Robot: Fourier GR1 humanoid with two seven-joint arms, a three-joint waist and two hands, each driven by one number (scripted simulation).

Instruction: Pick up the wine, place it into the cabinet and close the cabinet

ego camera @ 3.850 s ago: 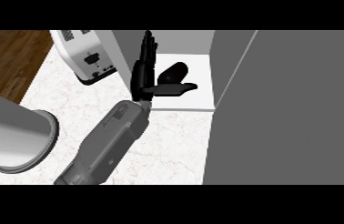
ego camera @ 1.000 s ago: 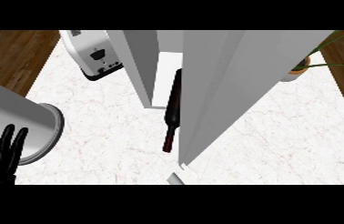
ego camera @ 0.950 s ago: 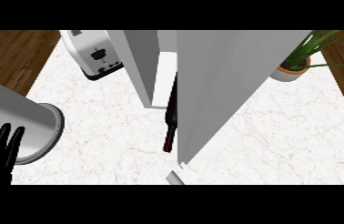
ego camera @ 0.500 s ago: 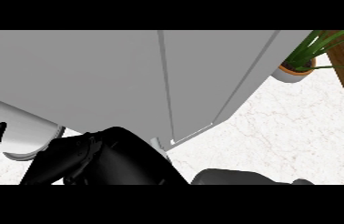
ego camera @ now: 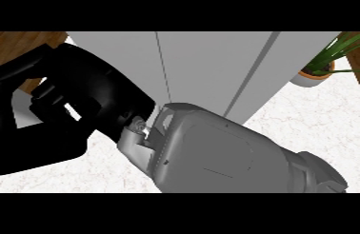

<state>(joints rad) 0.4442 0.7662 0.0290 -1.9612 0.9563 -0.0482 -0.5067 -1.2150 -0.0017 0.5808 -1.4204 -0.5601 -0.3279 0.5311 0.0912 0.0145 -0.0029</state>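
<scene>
Wine not visible in this view; can't tell where it is. Cabinet (ego camera: pixel 211 71) grey, doors look shut, thin seam between panels, standing across the counter's far edge; one black hand (ego camera: pixel 77 104) on a grey forearm (ego camera: pixel 225 157) fills the near-left of the view, close to the camera, in front of the cabinet's left panel; which hand it is and whether its fingers are open or curled: can't tell; white marble counter (ego camera: pixel 309 128) bare at right; potted plant (ego camera: pixel 320 69) at far-right corner.
</scene>
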